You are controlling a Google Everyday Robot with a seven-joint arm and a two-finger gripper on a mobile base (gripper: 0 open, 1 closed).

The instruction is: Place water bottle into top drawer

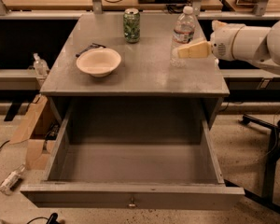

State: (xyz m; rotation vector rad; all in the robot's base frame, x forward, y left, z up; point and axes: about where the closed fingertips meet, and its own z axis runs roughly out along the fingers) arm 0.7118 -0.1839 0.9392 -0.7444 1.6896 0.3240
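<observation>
Grey metal counter (144,76) carries four loose items, one of each. Clear ribbed plastic water bottle with white cap and red-and-white label (183,31) stands upright at about 3 o'clock from counter centre, near the right edge. Green patterned drink can (131,25) stands upright at 12 o'clock near the back edge, well apart from the bottle. Round white bowl (99,61) sits at 9–10 o'clock, with a thin dark item (89,47) just behind it at its 11 o'clock; cannot tell what that is.

One beige-tipped gripper (182,52) on the white robot arm (249,41) comes in from 3 o'clock. It is level with the bottle's lower half, and its tip reaches across to the bottle's left side. Cannot tell whether it touches the bottle, but the gripper is spread. Nothing sits between gripper and bottle. The can and bowl are off to the bottle's 9 o'clock side.

One wide grey metal top drawer (130,196) is pulled out at 6 o'clock below the counter, with a small pull at front centre. The bottle is not in it.

Off the counter at 8–9 o'clock there is:
- one brown cardboard box (30,134) leaning by the drawer's left wall
- one small pump-top dispenser bottle (39,65) on a low shelf
- one small pale bottle (10,181) lying on the floor

A black chair base (266,125) stands at 4 o'clock.
</observation>
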